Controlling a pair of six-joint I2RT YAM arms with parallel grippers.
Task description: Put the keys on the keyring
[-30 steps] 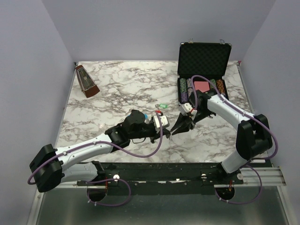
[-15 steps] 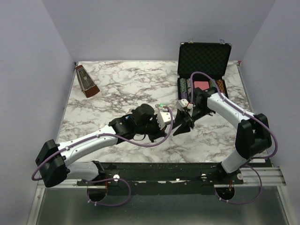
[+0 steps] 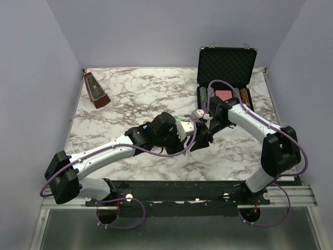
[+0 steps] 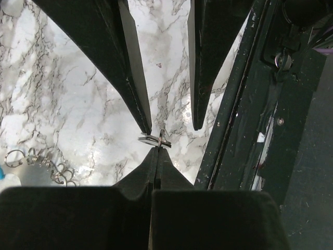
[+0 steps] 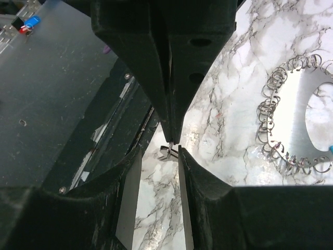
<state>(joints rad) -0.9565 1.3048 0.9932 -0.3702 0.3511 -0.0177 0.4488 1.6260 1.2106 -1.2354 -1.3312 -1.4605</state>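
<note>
My left gripper is shut on a small silver key, of which only a short metal end shows past the tips. My right gripper is open, its two fingers on either side of that same key, tip to tip with the left gripper. In the top view both grippers, left and right, meet at table centre. The keyring, a flat silvery loop edged with many small wire rings and a bit of blue, lies on the marble beside them; it also shows in the left wrist view. A green key head peeks out behind the left wrist.
An open black case with poker chips stands at the back right, just behind the right arm. A brown metronome stands at the back left. The black base rail runs along the near table edge.
My left arm has turned while its shut tips stayed by the right gripper. The right gripper has barely moved.
</note>
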